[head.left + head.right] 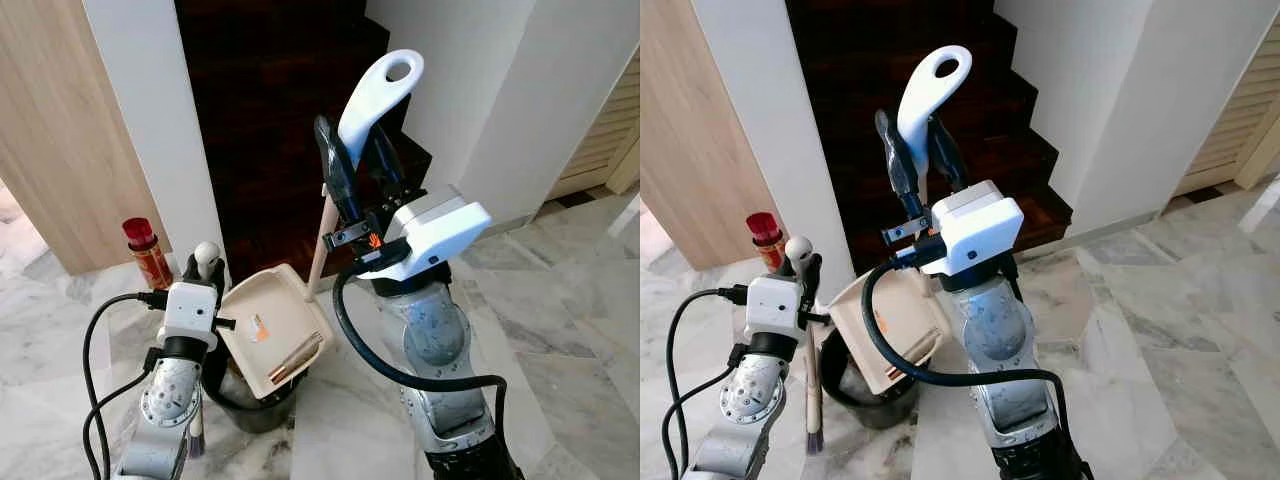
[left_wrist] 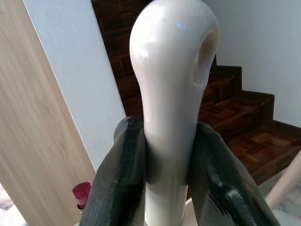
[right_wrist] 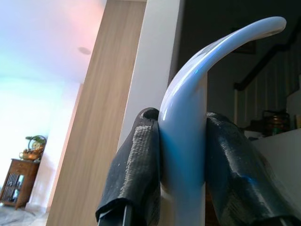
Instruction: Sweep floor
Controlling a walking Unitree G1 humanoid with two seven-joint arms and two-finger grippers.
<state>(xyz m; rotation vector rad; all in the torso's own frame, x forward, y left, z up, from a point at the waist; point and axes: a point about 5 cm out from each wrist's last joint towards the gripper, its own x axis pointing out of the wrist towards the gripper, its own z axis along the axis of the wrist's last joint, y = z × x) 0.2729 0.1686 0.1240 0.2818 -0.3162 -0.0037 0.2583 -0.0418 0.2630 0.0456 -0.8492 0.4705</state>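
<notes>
While the right gripper (image 1: 357, 160) clamps the white dustpan handle (image 1: 380, 92) high before the dark wooden stairs (image 1: 290, 120), the cream dustpan (image 1: 270, 325) tilts over a black bucket (image 1: 250, 408) on the marble floor (image 1: 560, 330). Left gripper (image 1: 203, 268) pinches the brush handle (image 2: 171, 89) just under its knob (wrist view shows both fingers (image 2: 120, 183) pressed on it). Right eye view shows the brush bristles (image 1: 814, 438) hanging low. Red-capped can (image 1: 146, 250) stands by the wall.
</notes>
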